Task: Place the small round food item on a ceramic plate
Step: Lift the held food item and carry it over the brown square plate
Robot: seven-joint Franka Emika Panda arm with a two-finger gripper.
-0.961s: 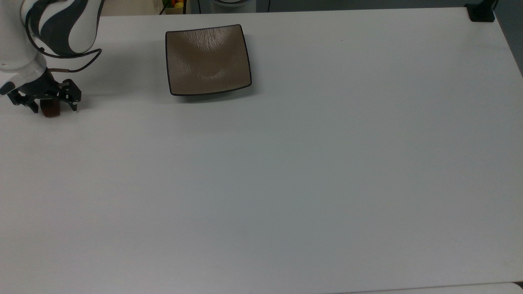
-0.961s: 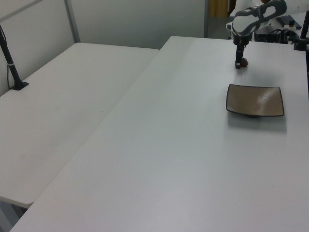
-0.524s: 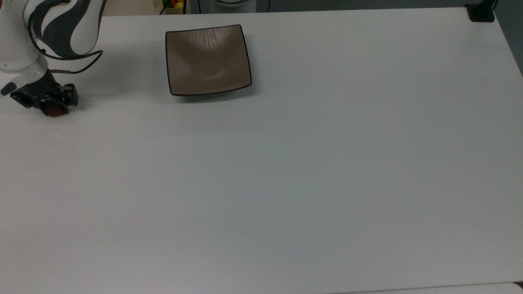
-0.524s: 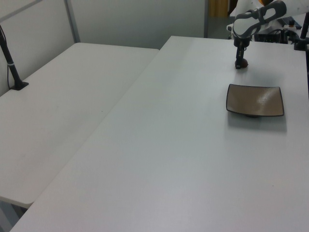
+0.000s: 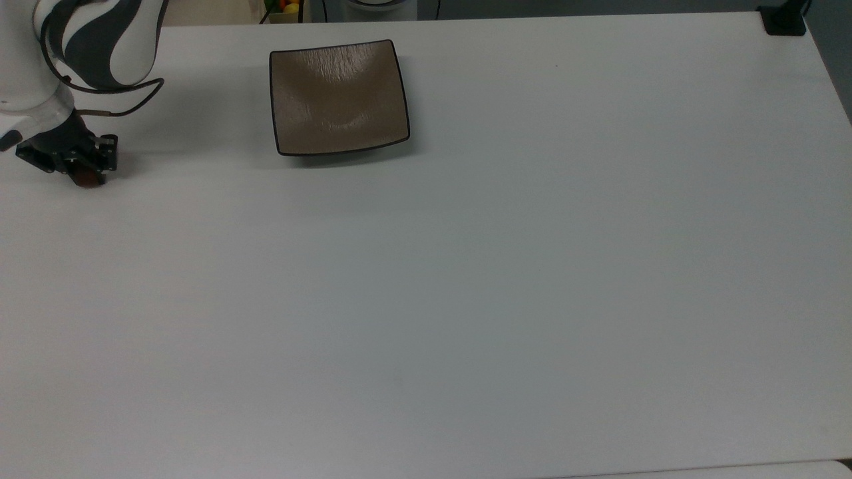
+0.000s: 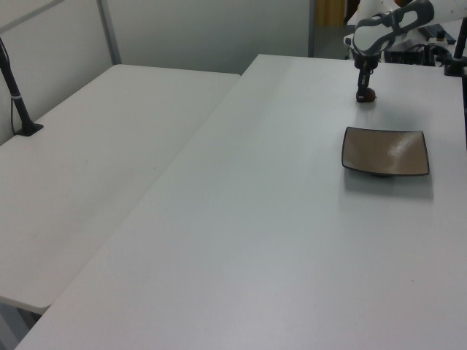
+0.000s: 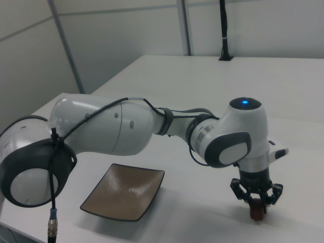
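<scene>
Reddish-brown food lump (image 5: 86, 177) on table, square tan plate (image 5: 338, 97) empty, well apart

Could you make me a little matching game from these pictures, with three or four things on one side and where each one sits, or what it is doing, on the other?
Things:
1. small dark reddish-brown glossy food lump
2. square tan-brown glazed ceramic plate
3. robot's black hand
4. white table

States:
A. empty, nothing on it
B. carries the plate
C. pinched between two fingers, far off the plate
D. closed around the food lump at the top view's left edge

Pairs: 1-C, 2-A, 3-D, 4-B
</scene>
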